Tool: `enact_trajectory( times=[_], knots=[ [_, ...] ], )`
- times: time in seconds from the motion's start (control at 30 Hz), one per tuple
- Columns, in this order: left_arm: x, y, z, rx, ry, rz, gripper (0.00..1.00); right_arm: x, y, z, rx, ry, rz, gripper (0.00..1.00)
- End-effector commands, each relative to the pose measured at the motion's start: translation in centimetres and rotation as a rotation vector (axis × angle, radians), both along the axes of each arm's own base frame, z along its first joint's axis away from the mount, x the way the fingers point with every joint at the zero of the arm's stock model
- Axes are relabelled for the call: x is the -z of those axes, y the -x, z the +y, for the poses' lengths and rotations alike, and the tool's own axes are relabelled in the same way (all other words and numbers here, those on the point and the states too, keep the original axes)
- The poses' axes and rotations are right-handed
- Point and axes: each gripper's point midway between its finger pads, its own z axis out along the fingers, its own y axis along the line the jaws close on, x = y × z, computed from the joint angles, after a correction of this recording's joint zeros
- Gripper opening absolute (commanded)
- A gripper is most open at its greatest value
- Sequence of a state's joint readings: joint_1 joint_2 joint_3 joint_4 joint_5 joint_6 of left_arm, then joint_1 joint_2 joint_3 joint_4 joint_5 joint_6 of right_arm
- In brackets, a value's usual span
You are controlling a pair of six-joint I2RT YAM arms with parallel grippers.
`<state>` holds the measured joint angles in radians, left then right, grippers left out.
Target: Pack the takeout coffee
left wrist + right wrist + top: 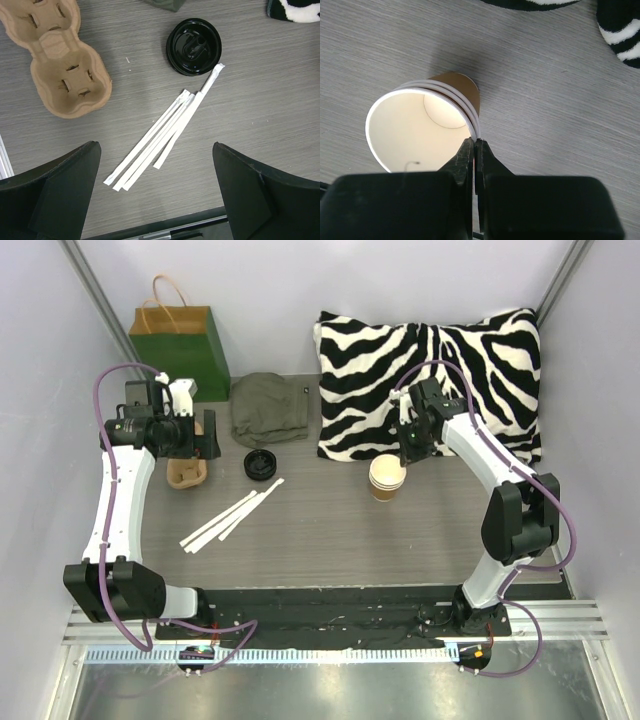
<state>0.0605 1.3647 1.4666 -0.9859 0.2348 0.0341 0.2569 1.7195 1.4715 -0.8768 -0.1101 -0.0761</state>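
No tan cup with a black lid on it shows in any view. A stack of lidless tan cups (387,478) with white insides stands right of centre. It also shows in the right wrist view (417,132). My right gripper (405,455) (475,141) is shut on the stack's rim, one finger inside and one outside. A round black lid (260,464) (194,46) lies alone on the table. My left gripper (205,435) (154,150) is open and empty above the table, near the tan pulp cup tray (187,472) (60,65).
A green paper bag (183,350) stands at the back left. An olive cloth (268,408) lies beside it. A zebra pillow (430,380) fills the back right. Several white wrapped straws (232,515) (165,132) lie near the lid.
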Motion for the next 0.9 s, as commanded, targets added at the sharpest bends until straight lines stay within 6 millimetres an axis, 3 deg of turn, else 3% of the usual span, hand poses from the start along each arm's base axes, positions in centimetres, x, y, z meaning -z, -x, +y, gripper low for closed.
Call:
enact_trajectory(
  times=[0.0, 0.2, 0.33, 0.4, 0.47, 0.5, 0.53, 0.57, 0.6, 0.63, 0.67, 0.7, 0.73, 0.77, 0.8, 0.83, 0.87],
  knots=[
    [-1.7, -0.8, -0.7, 0.025, 0.024, -0.064, 1.0, -2.8, -0.7, -1.9, 0.029, 0.018, -0.061, 0.01],
    [-1.5, -0.8, -1.7, 0.064, 0.068, -0.059, 1.0, -3.4, -0.7, -5.8, 0.099, 0.005, -0.048, 0.01],
    [-2.3, -1.2, -4.8, 0.153, 0.153, -0.085, 1.0, -4.0, -0.6, -6.6, 0.105, -0.027, -0.051, 0.01],
    [-2.6, -1.5, -9.0, 0.226, 0.219, -0.079, 1.0, -4.2, -0.6, -7.0, 0.114, -0.042, -0.05, 0.01],
    [-3.7, -2.5, -11.5, 0.263, 0.238, -0.108, 1.0, -4.6, -0.8, -7.4, 0.124, -0.071, -0.056, 0.01],
    [-3.3, -2.3, -14.5, 0.307, 0.264, -0.076, 1.0, -4.7, -0.8, -7.3, 0.12, -0.082, -0.058, 0.01],
    [-3.3, -2.5, -16.1, 0.322, 0.278, -0.068, 1.0, -4.8, -0.8, -7.2, 0.118, -0.091, -0.057, 0.01],
    [-4.7, -3.1, -17.7, 0.339, 0.301, -0.103, 1.0, -4.8, -0.7, -6.8, 0.111, -0.108, -0.055, 0.01],
    [-4.8, -2.3, -20.7, 0.362, 0.358, -0.07, 1.0, -4.6, -0.6, -7.7, 0.135, -0.117, -0.046, 0.01],
    [-4.0, -2.6, -22.4, 0.366, 0.386, -0.034, 1.0, -4.6, -0.4, -7.5, 0.135, -0.131, -0.041, 0.01],
    [-4.5, -3.1, -24.2, 0.375, 0.434, -0.053, 1.0, -4.6, -0.3, -7.0, 0.126, -0.159, -0.036, 0.01],
    [-4.3, -2.3, -26.7, 0.413, 0.465, -0.033, 1.0, -4.2, -0.1, -6.6, 0.124, -0.177, -0.022, 0.01],
    [-3.2, -2.5, -28.4, 0.393, 0.496, 0.016, 1.0, -4.2, 0.1, -6.3, 0.123, -0.194, -0.017, 0.01],
    [-3.5, -2.7, -30.0, 0.411, 0.518, 0.007, 1.0, -4.3, 0.1, -6.1, 0.128, -0.211, -0.02, 0.01],
    [-3.2, -1.7, -32.1, 0.444, 0.527, 0.028, 1.0, -4.2, 0.3, -5.7, 0.126, -0.231, -0.015, 0.01],
    [-1.7, -1.8, -33.5, 0.43, 0.536, 0.073, 0.99, -4.4, 0.2, -5.6, 0.126, -0.239, -0.023, 0.01],
    [-1.6, -1.7, -34.6, 0.441, 0.546, 0.072, 0.95, -4.6, 0.2, -5.4, 0.126, -0.252, -0.028, 0.01]
  ],
)
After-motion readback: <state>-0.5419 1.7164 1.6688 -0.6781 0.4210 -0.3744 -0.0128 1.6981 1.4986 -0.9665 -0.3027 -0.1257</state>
